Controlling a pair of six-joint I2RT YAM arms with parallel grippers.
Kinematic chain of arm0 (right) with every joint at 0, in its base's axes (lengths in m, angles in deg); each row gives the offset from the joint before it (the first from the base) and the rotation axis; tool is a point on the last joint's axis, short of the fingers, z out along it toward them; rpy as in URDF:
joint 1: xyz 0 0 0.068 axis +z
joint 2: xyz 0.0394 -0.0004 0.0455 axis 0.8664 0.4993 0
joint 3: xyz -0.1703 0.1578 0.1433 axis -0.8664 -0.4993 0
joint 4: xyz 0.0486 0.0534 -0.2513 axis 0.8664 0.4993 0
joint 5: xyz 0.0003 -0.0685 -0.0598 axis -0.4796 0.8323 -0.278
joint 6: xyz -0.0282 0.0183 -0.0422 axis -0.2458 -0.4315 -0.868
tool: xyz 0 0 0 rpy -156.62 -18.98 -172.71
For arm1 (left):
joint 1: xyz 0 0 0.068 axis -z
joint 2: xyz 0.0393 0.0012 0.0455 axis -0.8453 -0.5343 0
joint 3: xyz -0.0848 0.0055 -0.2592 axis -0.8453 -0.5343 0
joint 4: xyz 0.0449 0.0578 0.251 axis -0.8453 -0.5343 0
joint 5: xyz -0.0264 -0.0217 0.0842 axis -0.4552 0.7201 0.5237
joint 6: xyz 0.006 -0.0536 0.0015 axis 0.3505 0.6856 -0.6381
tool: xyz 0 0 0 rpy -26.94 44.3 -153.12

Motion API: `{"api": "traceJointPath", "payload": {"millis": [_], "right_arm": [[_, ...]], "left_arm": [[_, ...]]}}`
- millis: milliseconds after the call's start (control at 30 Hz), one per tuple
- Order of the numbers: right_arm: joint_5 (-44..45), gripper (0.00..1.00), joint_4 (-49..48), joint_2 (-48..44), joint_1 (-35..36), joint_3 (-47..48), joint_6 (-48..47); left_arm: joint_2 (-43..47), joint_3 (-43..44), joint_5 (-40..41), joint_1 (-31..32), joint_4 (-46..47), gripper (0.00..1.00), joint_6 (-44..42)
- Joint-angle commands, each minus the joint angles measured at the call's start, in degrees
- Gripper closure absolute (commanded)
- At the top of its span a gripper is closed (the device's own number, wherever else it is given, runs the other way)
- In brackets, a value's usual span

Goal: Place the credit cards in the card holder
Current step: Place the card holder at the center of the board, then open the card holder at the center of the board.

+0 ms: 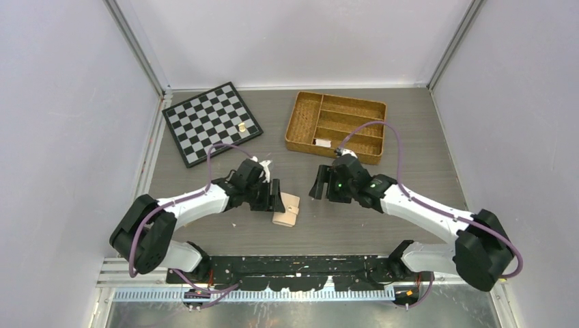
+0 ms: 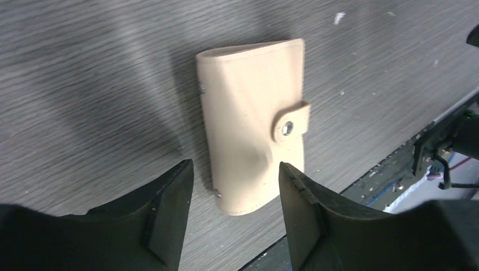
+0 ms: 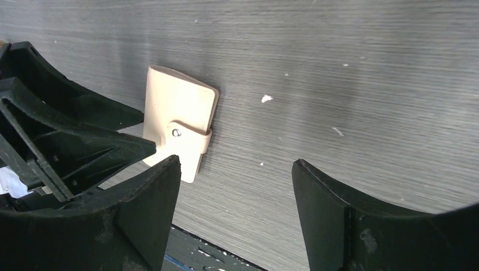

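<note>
The card holder (image 1: 287, 210) is a peach-beige wallet lying folded and snapped shut on the grey table near the front edge. It also shows in the left wrist view (image 2: 254, 124) and the right wrist view (image 3: 178, 121). My left gripper (image 1: 276, 198) is open and empty, its fingers straddling the wallet's near end a little above it (image 2: 234, 169). My right gripper (image 1: 315, 186) is open and empty over bare table to the wallet's right (image 3: 236, 166). No credit cards are in view.
A chessboard (image 1: 212, 123) with one small pale piece (image 1: 241, 127) lies at the back left. A woven wicker divided tray (image 1: 336, 126) with a small packet (image 1: 322, 142) stands at the back right. A black rail (image 1: 300, 263) runs along the front edge.
</note>
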Motion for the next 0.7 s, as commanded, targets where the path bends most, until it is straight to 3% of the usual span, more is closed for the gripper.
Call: {"api": "traceJointPath", "payload": {"millis": [0,367,667], "right_arm": [[6.1,0.24,-5.1,3.6,5.1,4.1,4.4],[8.6,0.42,-8.3,18.0,13.8,11.3,7.4],[14.1,0.43,-1.9,26.6,19.4,17.6,8.5]], "left_arm": [[0.8,-2.4,4.0,0.0,0.4,0.44,0.8],[-1.3,-4.9,3.7,0.0,3.0,0.72,1.7],[0.4,-7.5,3.6,0.1,6.0,1.0,4.4]]}}
